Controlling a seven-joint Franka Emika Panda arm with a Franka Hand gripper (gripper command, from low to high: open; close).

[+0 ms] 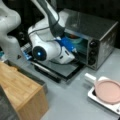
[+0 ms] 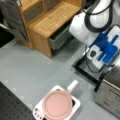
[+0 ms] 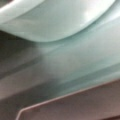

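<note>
A: Start with the biggest item.

B: The arm (image 1: 47, 50), white with a dark upper link, reaches from a front view's left into the oven. It also shows at the top right in a front view (image 2: 87, 22).

A: The oven?

B: The oven (image 1: 100, 32) is a steel box with its door (image 1: 62, 68) dropped flat toward the front. Three dark knobs (image 1: 92, 52) run down its right panel. In a front view only its corner (image 2: 110, 95) shows at the lower right, with the door (image 2: 83, 68) lying beside it.

A: Other furniture?

B: A wooden cabinet (image 2: 50, 22) stands on the grey table (image 2: 30, 72), well apart from the oven. It also appears at the lower left in a front view (image 1: 22, 95).

A: Anything on the table?

B: A white hot plate carries a pink pan (image 2: 57, 105) with a pale handle. It lies near the oven's front corner in both front views (image 1: 100, 97).

A: The gripper?

B: The gripper (image 1: 72, 48), on its blue mount, is inside the oven mouth, just beside a pale green bowl (image 1: 76, 40) sitting in the cavity. The wrist view is filled by that bowl (image 3: 60, 22), very close above the oven floor. The fingers do not show in any view; the gripper is open, but I cannot tell whether it touches the bowl.
</note>
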